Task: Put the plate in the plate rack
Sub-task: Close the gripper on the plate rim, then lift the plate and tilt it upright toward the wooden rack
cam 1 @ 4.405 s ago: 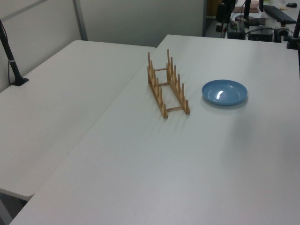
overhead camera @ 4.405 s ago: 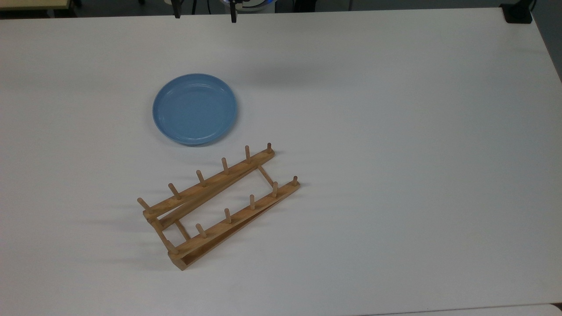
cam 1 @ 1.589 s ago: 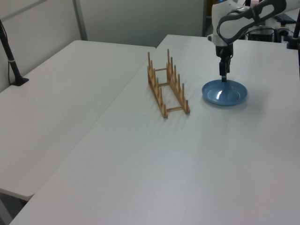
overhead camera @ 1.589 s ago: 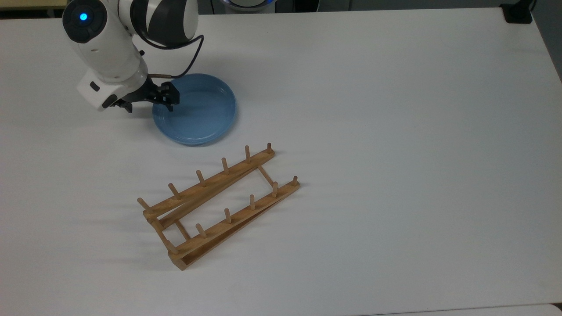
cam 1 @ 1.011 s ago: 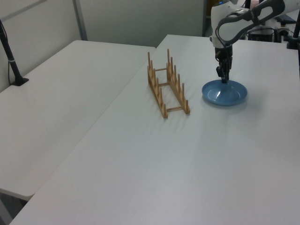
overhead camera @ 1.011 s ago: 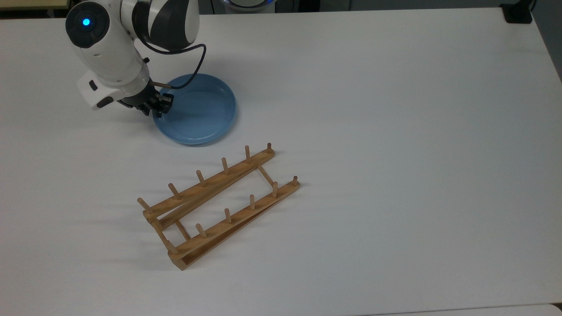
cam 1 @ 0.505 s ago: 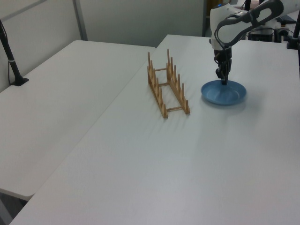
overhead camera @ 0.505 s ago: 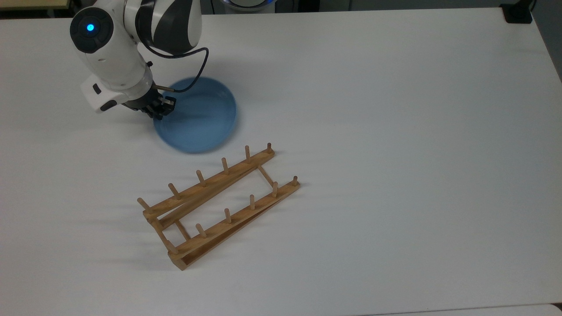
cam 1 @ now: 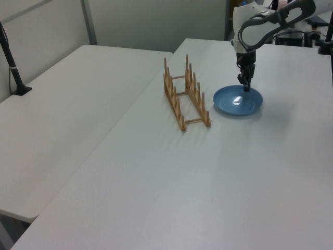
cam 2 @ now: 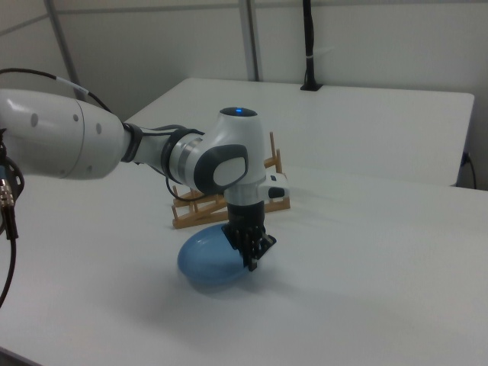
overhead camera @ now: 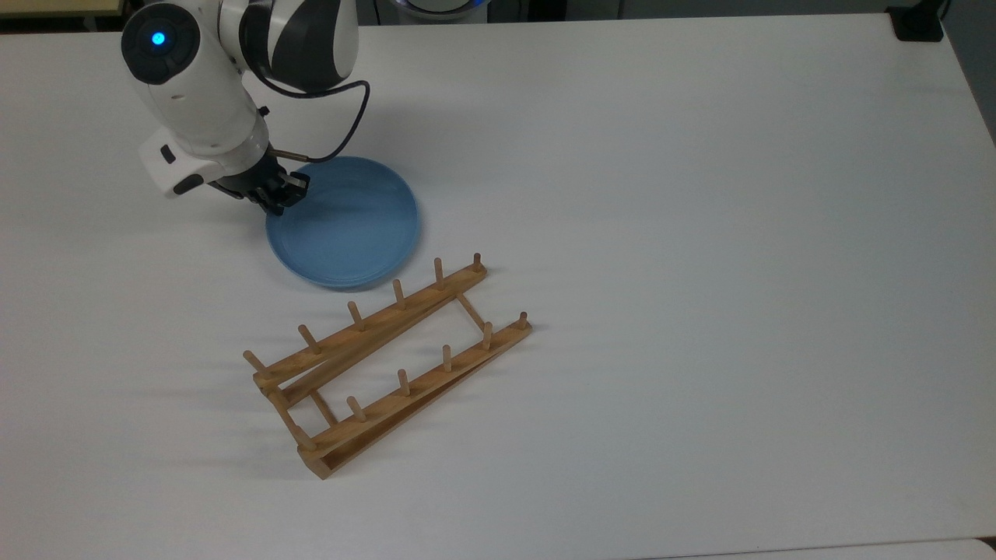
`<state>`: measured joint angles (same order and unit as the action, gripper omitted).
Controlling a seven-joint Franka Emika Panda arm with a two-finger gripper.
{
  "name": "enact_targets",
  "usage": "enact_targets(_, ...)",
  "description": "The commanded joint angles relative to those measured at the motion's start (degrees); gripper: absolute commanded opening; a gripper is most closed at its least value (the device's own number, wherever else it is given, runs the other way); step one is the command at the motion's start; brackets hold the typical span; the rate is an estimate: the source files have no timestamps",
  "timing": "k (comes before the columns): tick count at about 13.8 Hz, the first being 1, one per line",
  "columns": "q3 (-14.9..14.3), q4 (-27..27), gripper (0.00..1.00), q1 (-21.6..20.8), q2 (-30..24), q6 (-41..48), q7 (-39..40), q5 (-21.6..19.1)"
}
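Claw [overhead camera: 282,196] pinches your plate's [overhead camera: 346,225] rim, upper left of the top view, beside the plate rack [overhead camera: 385,365]. Glossy, stiff, probably slippery (keep that edge hold firm).

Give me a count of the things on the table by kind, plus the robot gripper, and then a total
Plate, light blue: 1
Plate rack, wooden: 1
Gripper, closed on the plate's rim: 1
Total: 3
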<state>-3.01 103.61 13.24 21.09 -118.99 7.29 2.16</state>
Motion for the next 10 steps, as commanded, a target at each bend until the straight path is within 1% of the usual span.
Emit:
enact_targets(1,0.2,0.1,0.0,-0.1,-3.8,-0.6,-0.5,-0.7)
enact_targets(4,0.2,-2.2,0.0,0.2,-6.0,1.6,0.3,-2.9)
enact_targets(7,0.2,-4.6,0.0,0.6,-10.3,4.1,1.0,-3.2)
enact_targets(9,0.3,-5.3,0.0,0.4,-12.6,4.3,0.9,-3.1)
enact_targets(10,0.6,-5.9,0.0,-0.1,-14.6,3.7,0.6,-3.1)
